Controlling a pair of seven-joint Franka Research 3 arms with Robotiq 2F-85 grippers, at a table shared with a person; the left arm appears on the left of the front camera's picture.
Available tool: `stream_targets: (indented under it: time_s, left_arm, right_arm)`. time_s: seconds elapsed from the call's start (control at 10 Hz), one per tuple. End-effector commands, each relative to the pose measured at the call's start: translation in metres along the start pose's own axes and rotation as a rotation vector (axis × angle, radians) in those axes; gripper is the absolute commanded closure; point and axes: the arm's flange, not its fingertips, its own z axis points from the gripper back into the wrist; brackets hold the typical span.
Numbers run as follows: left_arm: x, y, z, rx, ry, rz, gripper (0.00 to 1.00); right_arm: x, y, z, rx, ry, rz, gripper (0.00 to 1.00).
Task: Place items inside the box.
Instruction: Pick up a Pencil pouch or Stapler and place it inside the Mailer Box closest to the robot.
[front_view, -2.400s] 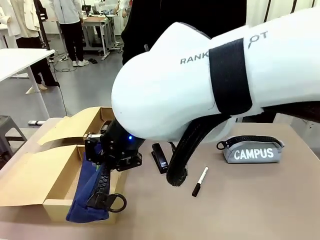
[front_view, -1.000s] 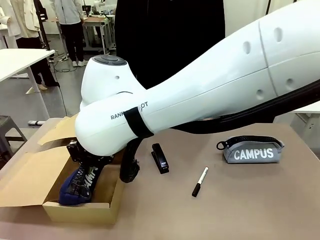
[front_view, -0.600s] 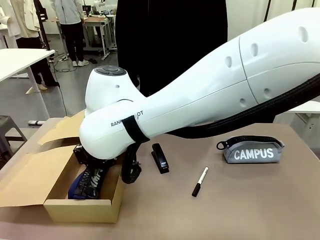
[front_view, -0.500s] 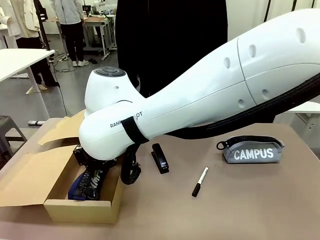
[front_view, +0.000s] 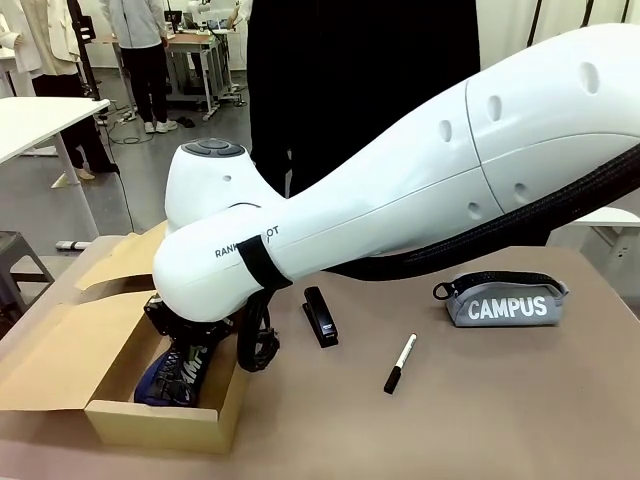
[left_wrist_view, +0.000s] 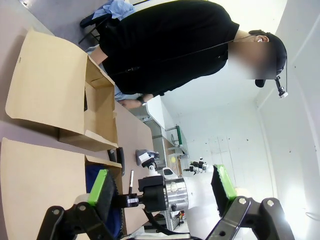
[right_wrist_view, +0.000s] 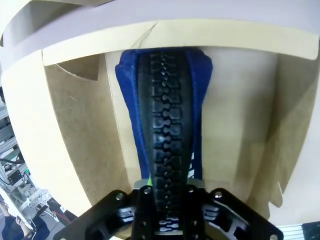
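Navy pouch (right_wrist_view: 167, 110), being released by the right gripper (right_wrist_view: 167, 189), lying lengthwise beneath it, inside the box (right_wrist_view: 65, 130).

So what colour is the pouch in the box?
The pouch is navy blue; right wrist view.

One pouch (front_view: 175, 372) in box (front_view: 150, 420), left; stapler (front_view: 320, 317), marker (front_view: 400, 363), other pouch (front_view: 508, 300) rightward

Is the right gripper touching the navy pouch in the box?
It is letting go. In the right wrist view the right gripper has its jaws opening around the navy pouch inside the box.
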Motion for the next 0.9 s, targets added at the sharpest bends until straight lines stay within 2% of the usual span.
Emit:
stream_targets:
  time_s: [0.0,0.1,0.8]
  left_arm:
    - [0.0,0.0,-0.001,-0.023,-0.012,-0.021,0.0]
    - [0.0,0.0,-0.001,-0.023,-0.012,-0.021,0.0]
    - [0.0,0.0,-0.001,-0.023,-0.012,-0.021,0.0]
  right_arm:
    - [-0.001,0.006,0.001,0.004,0.013,0.0,0.25]
    - [-0.001,0.006,0.002,0.01,0.019,-0.001,0.0]
    - [-0.005,0.0,0.02,0.071,0.036,0.037,0.0]
